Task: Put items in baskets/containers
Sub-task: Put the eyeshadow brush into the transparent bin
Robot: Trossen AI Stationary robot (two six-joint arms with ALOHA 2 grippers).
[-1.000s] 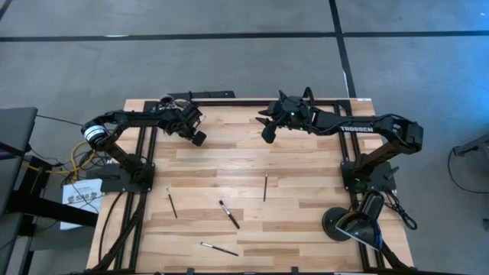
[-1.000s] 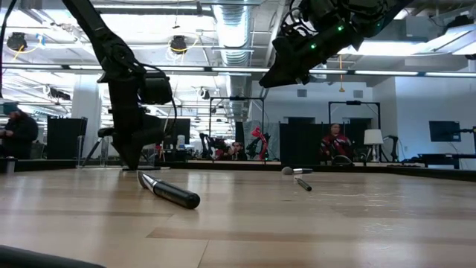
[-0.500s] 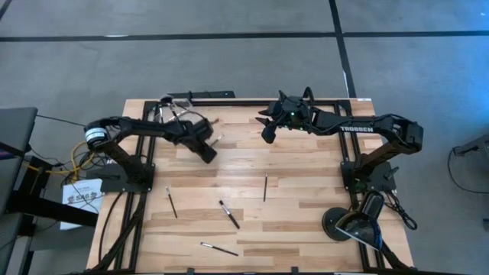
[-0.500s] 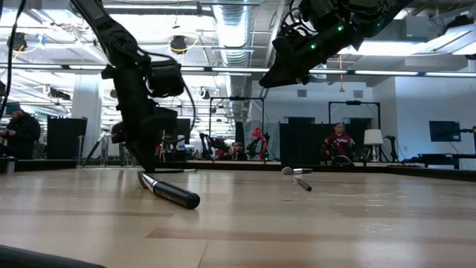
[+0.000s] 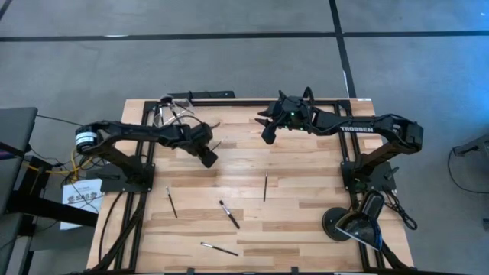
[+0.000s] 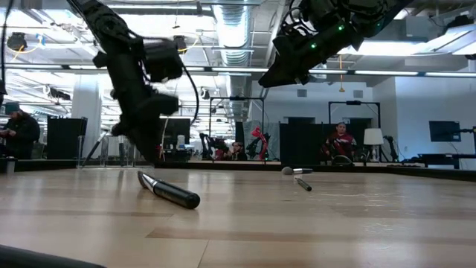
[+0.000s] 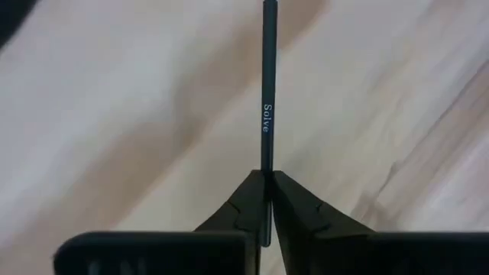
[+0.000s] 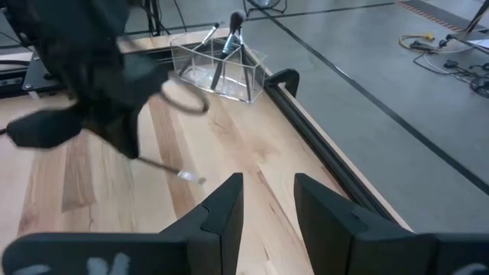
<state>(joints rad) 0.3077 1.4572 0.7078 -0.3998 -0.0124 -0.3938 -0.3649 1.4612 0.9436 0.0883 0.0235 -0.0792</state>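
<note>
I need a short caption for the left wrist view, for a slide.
Left gripper shut on a slim dark-handled makeup brush, held above the wooden table.

A dark brush (image 6: pixel 169 191) is lying on the wooden table (image 6: pixel 312 223), and another brush (image 6: pixel 300 179) is lying farther back. Two dark arms are hanging above the table. People are sitting in the room behind.

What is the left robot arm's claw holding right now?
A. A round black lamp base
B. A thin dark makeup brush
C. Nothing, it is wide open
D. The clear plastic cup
B: in the left wrist view the left gripper is pinched shut on a slim dark brush whose handle sticks straight out past its fingers above the wooden table.
</note>
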